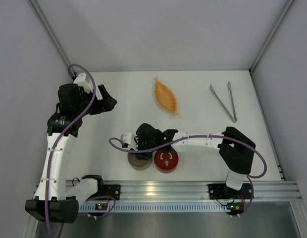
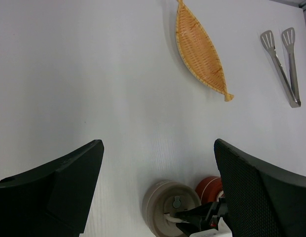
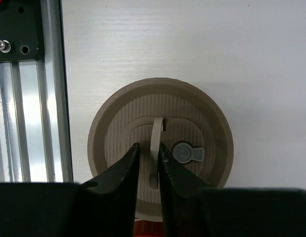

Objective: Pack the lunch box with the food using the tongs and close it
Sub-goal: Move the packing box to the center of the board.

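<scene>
The beige lid point(image 3: 118, 118) sits on its own round container beside the red container point(image 1: 166, 161). The right claw point(image 3: 149, 148) flanks its upright handle loop point(image 3: 155, 133), grip unclear; the left claw point(image 2: 158, 143) gapes empty. The lid looks light and stiff: pinch the loop

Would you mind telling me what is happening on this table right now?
The right tool straddles the upright handle of the beige lid, beside the red container; whether it grips is unclear. The left tool hangs open, holding nothing. The tongs lie untouched at the far right.
</scene>
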You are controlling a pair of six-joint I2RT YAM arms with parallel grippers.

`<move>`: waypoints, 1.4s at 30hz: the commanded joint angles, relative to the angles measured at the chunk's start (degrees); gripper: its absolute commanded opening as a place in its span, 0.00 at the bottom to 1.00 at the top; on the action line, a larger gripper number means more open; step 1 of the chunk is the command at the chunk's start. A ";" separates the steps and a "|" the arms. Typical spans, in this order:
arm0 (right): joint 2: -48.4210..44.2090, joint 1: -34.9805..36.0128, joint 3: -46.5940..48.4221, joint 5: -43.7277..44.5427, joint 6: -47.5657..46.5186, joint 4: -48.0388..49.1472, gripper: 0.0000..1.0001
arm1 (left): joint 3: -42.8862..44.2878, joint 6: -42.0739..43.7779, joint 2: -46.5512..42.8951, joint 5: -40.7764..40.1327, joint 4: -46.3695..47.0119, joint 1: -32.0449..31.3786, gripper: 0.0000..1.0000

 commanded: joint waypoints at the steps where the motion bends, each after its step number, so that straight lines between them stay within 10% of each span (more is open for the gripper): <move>1: 2.16 1.17 -4.35 3.38 -1.06 -7.34 0.25 | 0.42 0.29 0.04 1.00 3.55 0.39 0.98; 8: -1.53 1.35 -4.44 4.00 -2.73 -7.17 0.50 | -0.64 0.64 0.13 0.91 4.61 0.39 0.98; 42: -13.67 4.16 1.36 -13.15 -16.97 -17.45 0.49 | -4.60 3.02 0.21 1.52 5.58 0.39 0.98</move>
